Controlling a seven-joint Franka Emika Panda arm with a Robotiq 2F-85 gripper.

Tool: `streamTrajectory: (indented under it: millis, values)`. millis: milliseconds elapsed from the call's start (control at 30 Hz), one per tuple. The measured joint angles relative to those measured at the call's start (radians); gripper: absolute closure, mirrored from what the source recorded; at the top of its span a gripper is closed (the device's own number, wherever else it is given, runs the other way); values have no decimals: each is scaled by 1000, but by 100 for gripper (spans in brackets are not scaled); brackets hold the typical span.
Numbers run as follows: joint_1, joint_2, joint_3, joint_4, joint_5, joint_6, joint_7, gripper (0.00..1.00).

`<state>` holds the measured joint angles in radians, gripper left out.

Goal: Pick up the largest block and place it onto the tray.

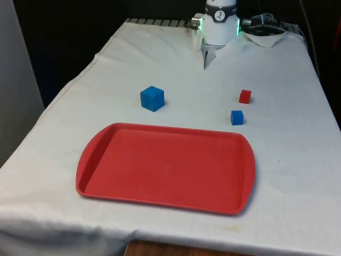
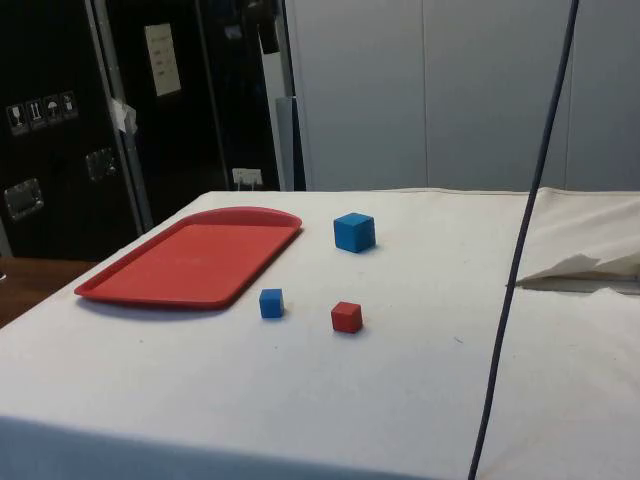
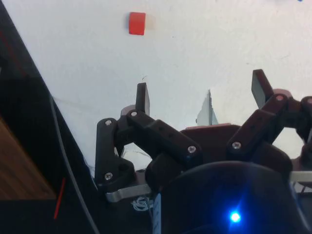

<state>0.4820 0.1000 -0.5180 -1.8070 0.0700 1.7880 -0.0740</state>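
The largest block, a blue cube (image 1: 152,98) (image 2: 354,232), rests on the white cloth just beyond the far rim of the red tray (image 1: 90,154) (image 2: 190,262), toward the front view's left. A small red cube (image 1: 245,96) (image 2: 346,317) (image 3: 137,23) and a small blue cube (image 1: 237,118) (image 2: 271,303) sit close together at the front view's right. My gripper (image 3: 201,92) hangs open above bare cloth, well short of the small red cube, with nothing between its fingers (image 3: 141,97).
A thin dark cable (image 2: 517,260) hangs across the side view. Rumpled cloth (image 2: 590,260) (image 1: 266,37) lies near the robot's base (image 1: 220,24). In the wrist view the table edge (image 3: 44,92) runs close beside the gripper.
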Motion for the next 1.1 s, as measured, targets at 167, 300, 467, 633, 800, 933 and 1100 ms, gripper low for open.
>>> streamTrajectory:
  millis: [167,300,467,633,800,933,1100]
  values:
    - [-2,17,0,-3,-3,21,1,0]
    - [-2,25,1,-12,-14,47,6,0]
    - [-2,27,1,-38,-22,96,13,0]
    - [-6,28,0,-65,-28,138,14,0]
    - [-15,28,-5,-106,-36,189,11,0]
    - [-20,28,-9,-129,-38,214,4,0]
    - [-31,28,-19,-182,-38,272,-17,0]
